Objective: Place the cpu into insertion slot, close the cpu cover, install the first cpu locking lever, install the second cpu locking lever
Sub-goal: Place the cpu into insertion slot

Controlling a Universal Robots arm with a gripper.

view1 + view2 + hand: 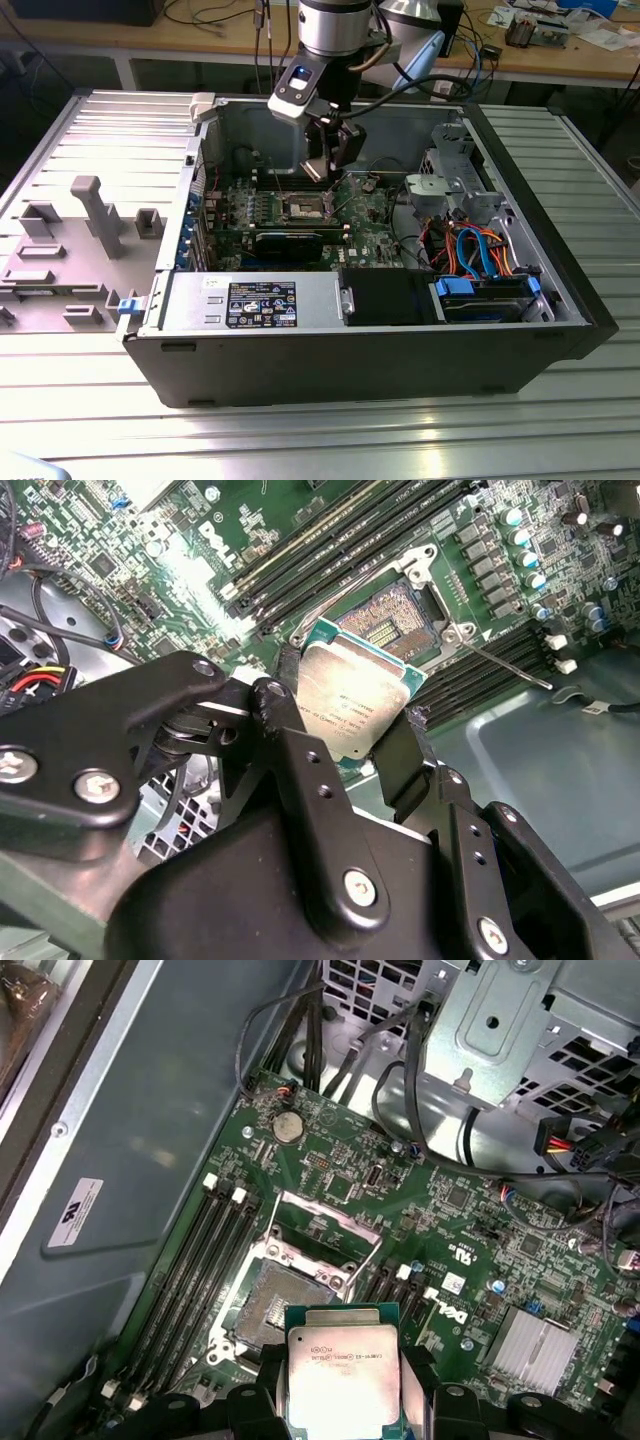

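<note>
My gripper (330,168) hangs inside the open computer case, shut on the cpu (352,698), a flat square chip with a silver-grey top and a green edge. Its black fingers (402,762) clamp two opposite sides of the chip. The cpu (340,1372) hovers slightly tilted, just beside and above the insertion slot (272,1305), whose tan-gold centre (392,612) lies bare. The cpu cover (322,1225) stands swung open at the slot's side. Thin wire locking levers (512,666) stick out, released, beside the socket (304,207).
Long memory slots (195,1260) run on both sides of the socket. A drive cage (455,175) with bundled cables (470,250) fills the exterior view's right of the case. A silver heatsink (540,1345) and a black card (290,240) sit close by. Grey case walls (200,170) surround the board.
</note>
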